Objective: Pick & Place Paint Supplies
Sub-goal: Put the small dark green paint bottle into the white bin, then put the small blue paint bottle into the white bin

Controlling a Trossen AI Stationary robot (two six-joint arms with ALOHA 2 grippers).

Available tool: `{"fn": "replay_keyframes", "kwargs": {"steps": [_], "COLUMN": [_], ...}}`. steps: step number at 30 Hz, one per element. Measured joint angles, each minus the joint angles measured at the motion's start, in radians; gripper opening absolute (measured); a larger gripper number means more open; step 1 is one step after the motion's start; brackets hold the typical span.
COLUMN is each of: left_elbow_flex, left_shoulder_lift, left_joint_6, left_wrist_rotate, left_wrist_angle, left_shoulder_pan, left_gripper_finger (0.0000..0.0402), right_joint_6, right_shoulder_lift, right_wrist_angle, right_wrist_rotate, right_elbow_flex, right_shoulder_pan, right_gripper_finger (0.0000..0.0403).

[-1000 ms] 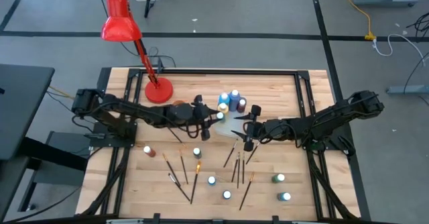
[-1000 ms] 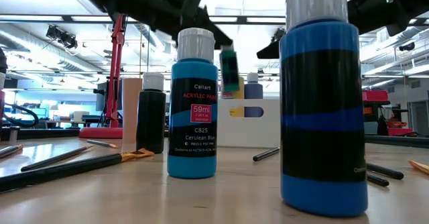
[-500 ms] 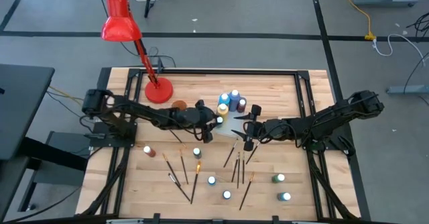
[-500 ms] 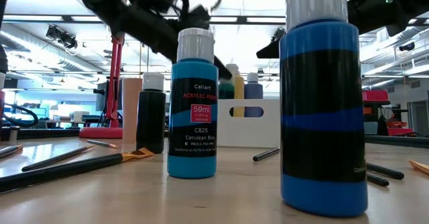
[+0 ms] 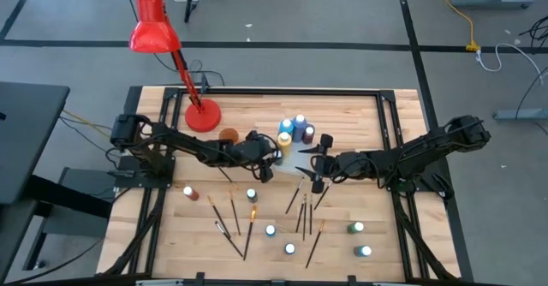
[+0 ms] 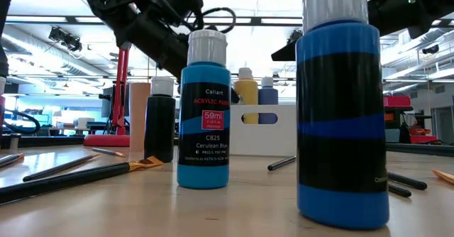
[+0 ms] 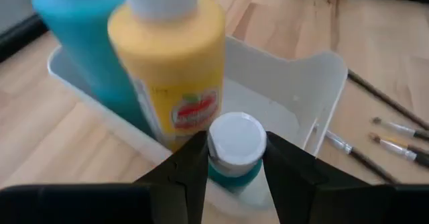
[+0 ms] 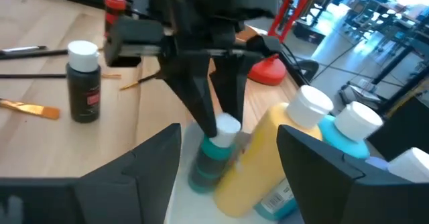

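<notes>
My left gripper (image 7: pixel 233 158) straddles the teal bottle's (image 7: pixel 233 151) cap, bottle standing in the white caddy (image 7: pixel 315 83) against the yellow bottle (image 7: pixel 175 63). Fingers looser than a second ago; bottle was airborne then. Best: widen fully, lift straight, don't drag cap. Right gripper (image 5: pixel 318 161) parked partly open, empty, just beyond caddy.

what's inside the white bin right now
In the white bin stand a yellow bottle, a blue one and a teal bottle between the left gripper fingers. Its floor behind them is hidden.
</notes>
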State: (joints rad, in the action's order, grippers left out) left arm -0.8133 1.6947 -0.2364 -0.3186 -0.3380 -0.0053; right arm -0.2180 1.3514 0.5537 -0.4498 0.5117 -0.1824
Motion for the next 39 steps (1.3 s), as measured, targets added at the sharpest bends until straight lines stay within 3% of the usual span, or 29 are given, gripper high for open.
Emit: {"fn": "replay_keyframes", "kwargs": {"steps": [4,16,22,31,39], "left_elbow_flex": [-0.003,0.000,0.001,0.000,-0.001], "left_shoulder_lift": [0.026,0.044,0.011,-0.185,-0.310], "left_joint_6": [-0.014,0.036,0.034,0.086,0.108], "left_wrist_rotate": [0.002,-0.006,0.007,0.023,0.026], "left_wrist_angle": [-0.029,-0.044,-0.029,0.029,0.083], "left_shoulder_pan": [-0.001,-0.002,-0.004,-0.008,-0.008], "left_gripper_finger": [0.0135,0.0157,0.0159,0.0160,0.0160], "right_joint_6": [0.001,0.047,0.052,0.110,0.185], "right_shoulder_lift": [0.000,0.002,0.002,0.004,0.105], "right_wrist_angle": [0.021,0.010,0.034,0.164,0.340], "right_wrist_rotate": [0.070,0.110,0.321,0.676,0.789], "right_elbow_flex": [0.000,0.000,0.000,0.000,0.002], "right_shoulder_pan": [0.010,0.031,0.031,0.031,0.007], "right_gripper_finger": [0.0251,0.0251,0.0251,0.0251,0.0251]}}
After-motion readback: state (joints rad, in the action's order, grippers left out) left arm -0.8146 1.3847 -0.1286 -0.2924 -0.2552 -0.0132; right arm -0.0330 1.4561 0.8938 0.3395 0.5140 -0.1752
